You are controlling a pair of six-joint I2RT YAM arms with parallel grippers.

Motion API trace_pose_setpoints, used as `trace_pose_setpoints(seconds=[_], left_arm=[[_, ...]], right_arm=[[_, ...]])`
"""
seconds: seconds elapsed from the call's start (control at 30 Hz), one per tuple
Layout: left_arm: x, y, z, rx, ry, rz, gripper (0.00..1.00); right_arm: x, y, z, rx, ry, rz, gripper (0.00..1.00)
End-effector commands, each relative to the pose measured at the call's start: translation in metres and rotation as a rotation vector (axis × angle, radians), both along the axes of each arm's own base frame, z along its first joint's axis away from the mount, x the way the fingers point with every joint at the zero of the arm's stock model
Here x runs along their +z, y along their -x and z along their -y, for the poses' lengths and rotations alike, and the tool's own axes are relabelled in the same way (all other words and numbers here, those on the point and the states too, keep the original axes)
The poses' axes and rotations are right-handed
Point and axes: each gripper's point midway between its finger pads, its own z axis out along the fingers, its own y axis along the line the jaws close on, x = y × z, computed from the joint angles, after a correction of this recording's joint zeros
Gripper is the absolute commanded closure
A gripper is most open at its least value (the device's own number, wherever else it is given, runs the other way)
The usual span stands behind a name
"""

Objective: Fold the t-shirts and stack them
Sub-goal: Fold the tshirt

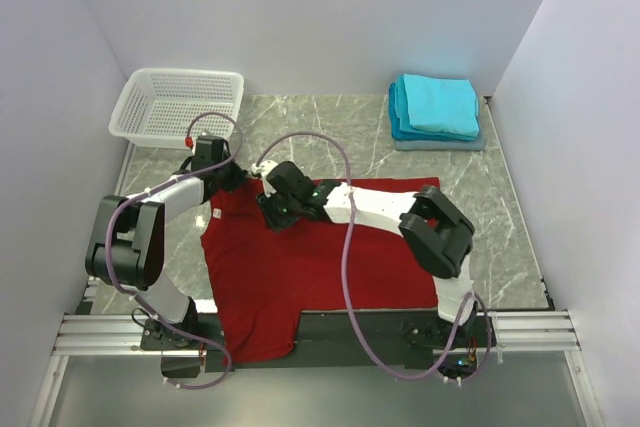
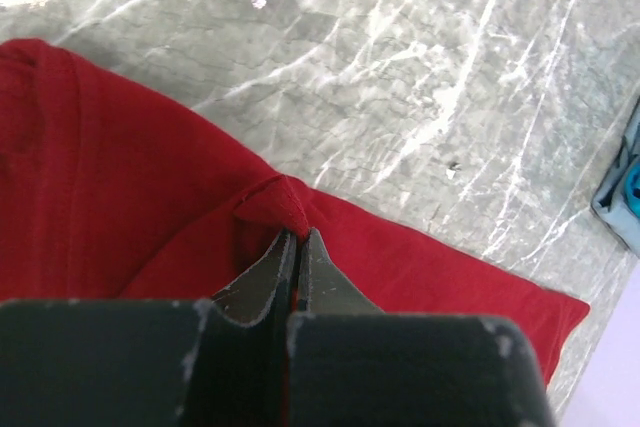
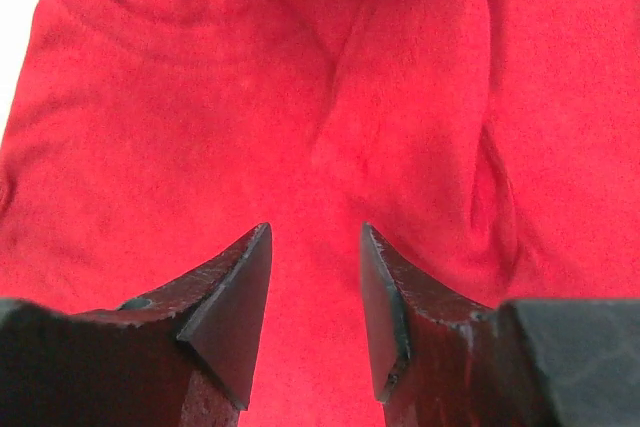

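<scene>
- While the left gripper (image 2: 297, 237) sat at the far-left edge of the red t-shirt (image 1: 300, 267), its jaws were pressed together on a small raised pinch of that cloth, with a thin red sliver showing between them.
- Right gripper (image 3: 315, 237): jaws parted by a moderate gap, tips pointed down at the shirt and gripping nothing. Whether the tips touched the cloth could not be told.
- In the top view both grippers stood near each other over the shirt's far-left part, the left one at the edge and the right one just inside it.
- Red t-shirt lay spread mostly flat on the grey marbled table (image 1: 500, 207), left of centre. Its near portion hung over the table's near edge onto the dark strip between the arm bases. Soft wrinkles ran through the cloth under the right wrist.
- Turquoise t-shirts (image 1: 435, 107) were folded and stacked at the far-right corner, well apart from the red one.
- White mesh basket (image 1: 178, 105) stood at the far-left corner.
</scene>
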Motion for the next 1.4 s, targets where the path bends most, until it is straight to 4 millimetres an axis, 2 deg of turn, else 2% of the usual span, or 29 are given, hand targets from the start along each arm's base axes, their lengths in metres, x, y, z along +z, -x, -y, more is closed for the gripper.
trace_pose_setpoints(seconds=[0.0,0.07,0.1,0.27,0.5,0.6,0.63,0.73,0.77,0.83,0.87,0.93,1.07,1.27,1.37], left_arm=[[0.012,-0.005,0.004,-0.028,0.010,0.056,1.00],[0.012,-0.002,0.002,-0.018,0.003,0.054,1.00],[0.011,-0.001,0.002,-0.018,0.005,0.052,0.99],[0.010,0.003,0.000,-0.015,0.003,0.046,1.00],[0.008,0.008,0.000,-0.011,0.009,0.043,1.00],[0.008,0.011,-0.002,-0.006,0.006,0.041,1.00],[0.010,0.011,-0.002,-0.003,0.004,0.045,1.00],[0.015,0.011,-0.002,-0.002,0.005,0.058,1.00],[0.016,0.012,-0.003,-0.002,0.001,0.059,1.00],[0.021,0.012,-0.004,0.004,-0.002,0.068,1.00],[0.023,0.012,-0.005,0.005,-0.004,0.074,1.00],[0.027,0.013,-0.006,0.009,-0.005,0.085,1.00],[0.034,0.015,-0.006,0.009,-0.002,0.103,1.00],[0.038,0.029,-0.007,0.007,0.003,0.092,1.00],[0.037,0.045,-0.008,0.011,0.013,0.075,0.99]], right_arm=[[0.006,-0.008,-0.026,0.014,-0.041,0.052,0.53],[0.005,-0.011,-0.031,0.014,-0.043,0.067,0.53],[-0.003,-0.011,-0.032,0.012,-0.025,0.060,0.53],[-0.015,-0.012,-0.038,0.028,0.015,0.067,0.52],[-0.037,-0.014,-0.037,0.001,0.100,0.110,0.53],[-0.039,-0.014,-0.036,-0.006,0.125,0.138,0.60],[-0.037,-0.014,-0.037,-0.009,0.132,0.150,0.70],[-0.027,-0.014,-0.035,-0.019,0.126,0.169,0.85],[-0.015,-0.014,-0.037,-0.019,0.106,0.182,0.90],[-0.008,-0.013,-0.036,-0.023,0.085,0.190,0.93],[0.005,-0.012,-0.036,-0.023,0.058,0.199,0.93],[0.020,-0.012,-0.035,-0.029,0.028,0.214,0.94],[0.035,-0.007,-0.034,-0.013,-0.001,0.220,0.93],[0.040,0.000,-0.024,-0.005,-0.004,0.210,0.96],[0.042,0.009,-0.016,0.014,0.002,0.196,0.96]])
